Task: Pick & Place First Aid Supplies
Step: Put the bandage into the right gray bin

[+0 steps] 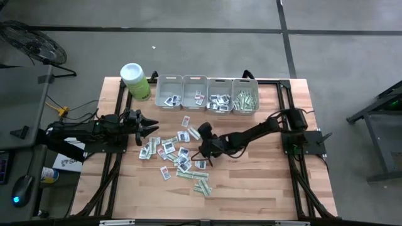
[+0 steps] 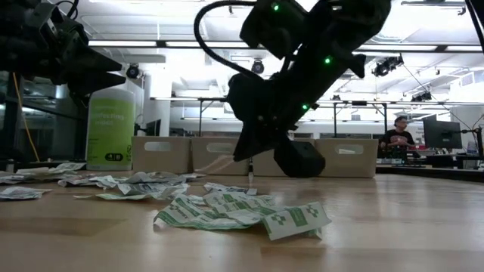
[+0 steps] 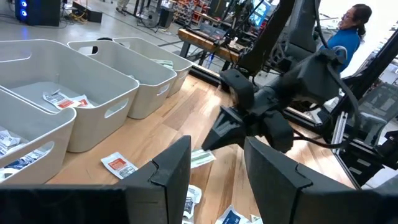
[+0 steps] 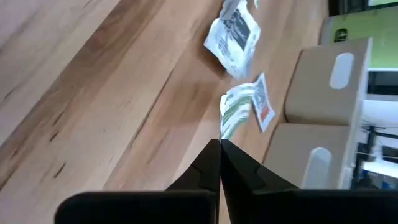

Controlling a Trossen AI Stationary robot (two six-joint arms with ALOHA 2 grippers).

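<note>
The left gripper (image 1: 151, 130) hovers at the left edge of the scattered packets (image 1: 179, 157), fingers apart and empty, apparently waiting its turn. The packets lie loose on the tabletop (image 1: 251, 182) in front of four grey bins (image 1: 207, 94), some already sorted inside. The right gripper (image 1: 200, 133) is over the pile's far side, fingers pressed together on the end of a green-and-white strip (image 4: 233, 112), likely bound for a bin.

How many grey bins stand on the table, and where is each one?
4, side by side in one row along the far edge, right of the green canister: first bin, second bin, third bin, fourth bin. None seems hidden.
</note>
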